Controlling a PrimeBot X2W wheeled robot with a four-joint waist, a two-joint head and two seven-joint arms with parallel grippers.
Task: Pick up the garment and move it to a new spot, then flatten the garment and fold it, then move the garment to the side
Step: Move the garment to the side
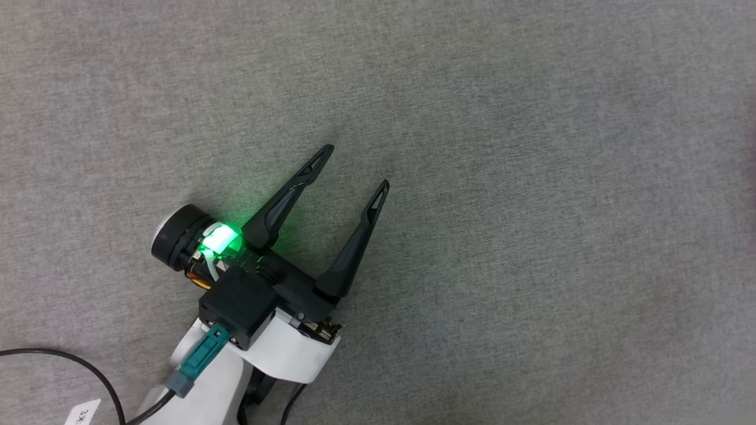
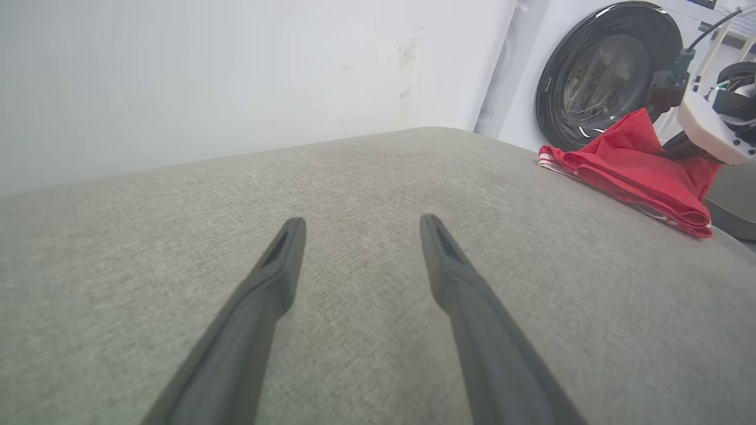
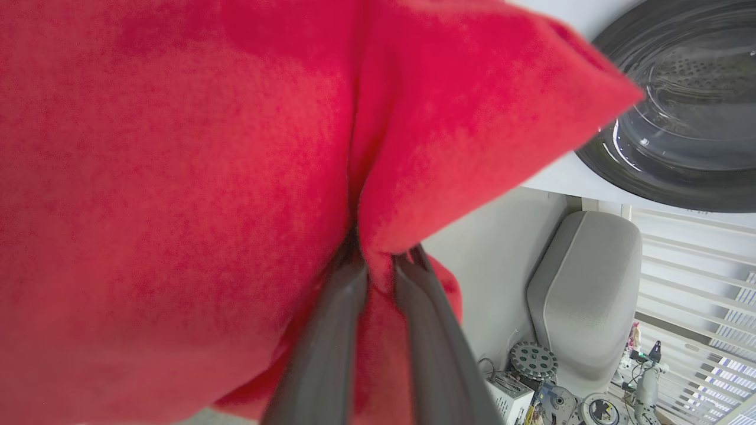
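In the head view, the left gripper (image 1: 357,166) hangs over the bare middle of the grey fabric surface (image 1: 531,236) with its fingers spread wide and nothing between them. That looks like a waiting pose, kept off the cloth now that the flattening and folding are done. In the left wrist view, the same two fingers point across the surface towards its far edge, again parted and empty. The garment (image 2: 626,162) lies folded at the surface's far right corner, in front of the washing machine (image 2: 602,71). Most of the red cloth rests on the surface, and one peak is drawn up towards the right gripper (image 2: 676,144), whose pale wrist sits just above that corner. A strip of striped trim shows at the bundle's lower edge (no letters or number face this way). In the right wrist view, the right gripper's fingers are drawn close together on a pinched fold of the garment (image 3: 177,177), with the red cloth spreading out from that pinch. A narrow pinch on one fold suits lifting, since the rest can hang and trail clear of the surface's edge. My judgement is that the move to the side is done and letting go of the garment comes next.
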